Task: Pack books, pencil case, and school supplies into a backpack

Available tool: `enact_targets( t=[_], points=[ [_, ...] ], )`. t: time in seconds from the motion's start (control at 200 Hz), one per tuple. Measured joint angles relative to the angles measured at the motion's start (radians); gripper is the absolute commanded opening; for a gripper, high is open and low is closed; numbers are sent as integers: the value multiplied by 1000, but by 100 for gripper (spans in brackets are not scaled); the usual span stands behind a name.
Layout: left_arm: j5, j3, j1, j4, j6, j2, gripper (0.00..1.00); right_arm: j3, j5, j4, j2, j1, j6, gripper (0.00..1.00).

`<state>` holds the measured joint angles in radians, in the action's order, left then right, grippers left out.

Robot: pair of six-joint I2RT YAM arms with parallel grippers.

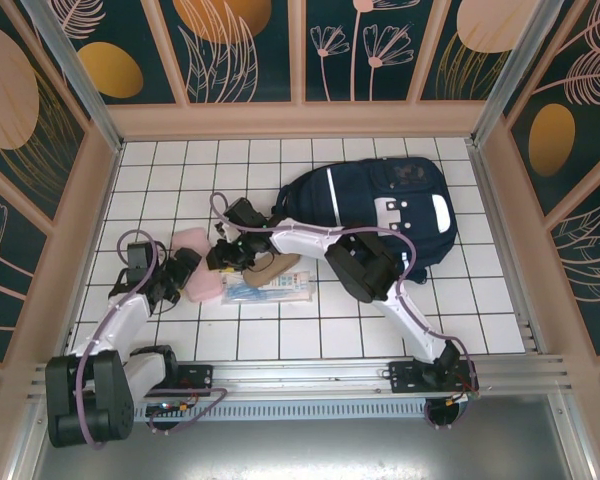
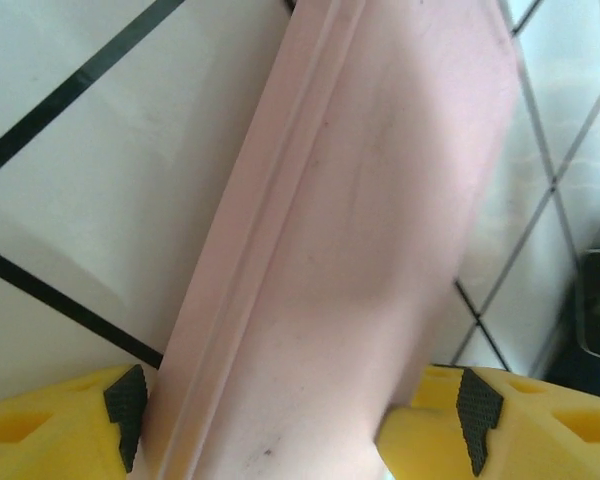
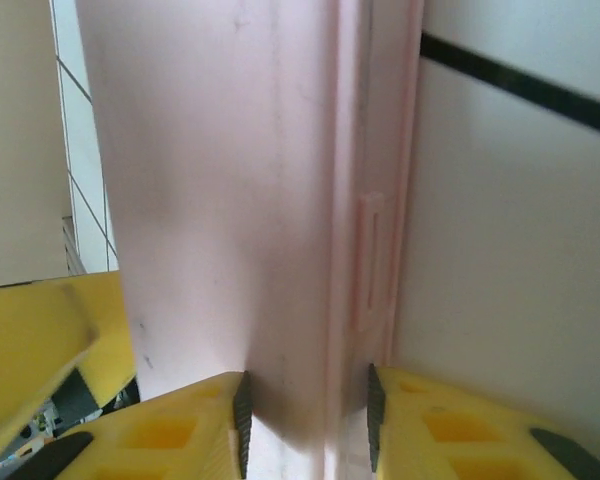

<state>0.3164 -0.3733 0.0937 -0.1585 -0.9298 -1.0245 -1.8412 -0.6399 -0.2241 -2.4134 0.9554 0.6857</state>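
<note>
Since the pencil case point(image 2: 360, 250) looks like a hard moulded plastic shell, I judge it light and stiff but smooth enough to slip. A hold is best taken across its narrow thickness or over the raised seam, not on the broad glossy faces. Squeezing hard near the small latch point(image 3: 368, 260) might pop it open. It is pale pink, long and flat-sided, with a stepped ridge running its length where the two halves meet, and faint scuffs on the surface. It is down at the white tiled table point(image 1: 360, 330), left of centre, between the two grippers; whether it lies flat or is tipped up I cannot tell. The right gripper point(image 3: 307, 415) has its pads set on either side of the seam edge, pinching the case. The left gripper point(image 2: 300, 425) stands with jaws wide astride the case's full width. One pad sits at the ridge, but whether both press on it I cannot tell. Just beside the case lies the clear packet point(image 1: 270, 292) of school supplies, and the navy backpack point(image 1: 380, 215) lies well apart toward the far right.
</note>
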Motion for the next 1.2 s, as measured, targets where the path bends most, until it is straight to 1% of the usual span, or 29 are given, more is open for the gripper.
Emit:
enact_targets(
  t=[0.1, 0.245, 0.305, 0.385, 0.445, 0.54, 0.69, 0.77, 0.851, 0.906, 1.041, 1.106, 1.161, 1.201],
  points=[
    [24, 11, 0, 31, -12, 51, 80, 5, -1, 23, 0, -17, 6, 30],
    [51, 20, 0, 74, -23, 66, 78, 51, -29, 96, 7, -41, 24, 29],
    [55, 26, 0, 85, -22, 56, 72, 60, -37, 110, 9, -44, 27, 28],
    [56, 30, 4, 101, -18, 28, 68, 64, -40, 117, 10, -47, 28, 29],
    [68, 38, 8, 123, -18, 11, 68, 64, -42, 118, 10, -49, 28, 28],
    [120, 55, 5, 158, -23, 3, 68, 69, -44, 129, 10, -51, 30, 28],
    [185, 60, 2, 183, -31, 46, 69, 85, -51, 168, 10, -53, 42, 28],
    [205, 56, -4, 209, -34, 64, 63, 93, -51, 172, 10, -53, 51, 28],
    [206, 45, -8, 207, -26, 50, 55, 98, -51, 165, 10, -50, 53, 29],
    [201, 37, -8, 200, -13, 25, 54, 98, -50, 162, 10, -50, 53, 29],
    [197, 15, -11, 189, 5, -23, 61, 96, -46, 145, 10, -50, 45, 30],
    [190, 6, -11, 176, 16, -34, 71, 95, -45, 142, 10, -48, 42, 30],
    [181, 3, -11, 163, 29, -37, 81, 95, -45, 141, 10, -48, 37, 30],
    [172, 2, -11, 150, 30, -37, 85, 95, -46, 140, 10, -48, 34, 30]
  ],
)
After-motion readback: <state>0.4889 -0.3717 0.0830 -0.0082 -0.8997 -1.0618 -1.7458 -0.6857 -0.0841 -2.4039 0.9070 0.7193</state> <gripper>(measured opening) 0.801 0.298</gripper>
